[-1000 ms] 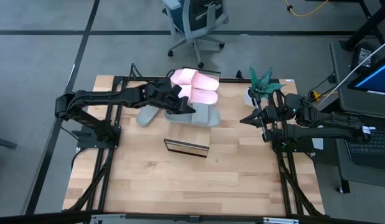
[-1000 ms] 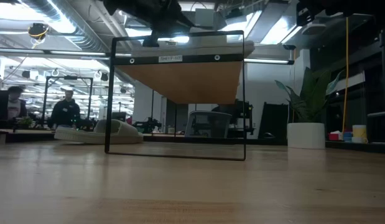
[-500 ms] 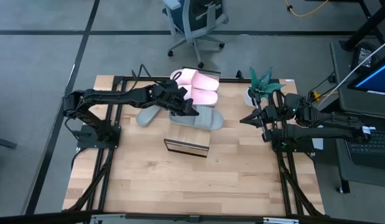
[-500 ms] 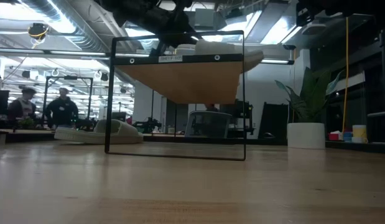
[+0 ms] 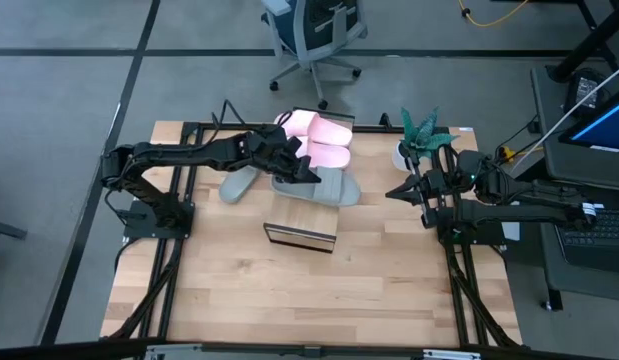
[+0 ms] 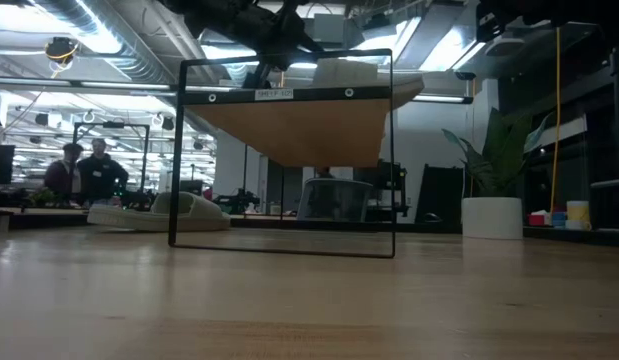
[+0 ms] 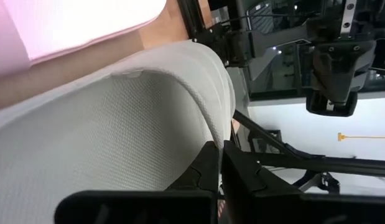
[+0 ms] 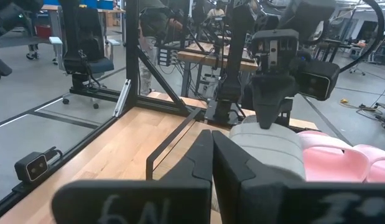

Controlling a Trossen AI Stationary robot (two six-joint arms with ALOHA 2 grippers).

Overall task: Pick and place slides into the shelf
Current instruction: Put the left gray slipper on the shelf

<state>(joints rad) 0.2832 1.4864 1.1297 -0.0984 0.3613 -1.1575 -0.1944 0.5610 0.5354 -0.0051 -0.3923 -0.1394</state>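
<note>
shelf [image 5: 301, 222]: stood mid-table, two pink slides [image 5: 319, 140] at its far end | grey-green slide [image 5: 324, 186]: laid across the shelf top, long axis across the planks | left gripper [image 5: 301, 172]: nearer arm, clamped on this slide's strap | right gripper [image 5: 399, 191]: parked well right, fingers together, nothing held

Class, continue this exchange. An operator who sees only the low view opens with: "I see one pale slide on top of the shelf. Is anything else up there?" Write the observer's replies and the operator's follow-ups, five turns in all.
Observer: Yes. Two pink slides lie side by side at the end of the shelf farthest from your camera.
Operator: Is the pale one released?
Observer: No. The left gripper is closed on that grey-green slide, which lies across the shelf.
Operator: Where is the other arm?
Observer: The right gripper waits shut near the potted plant, apart from the shelf.
</note>
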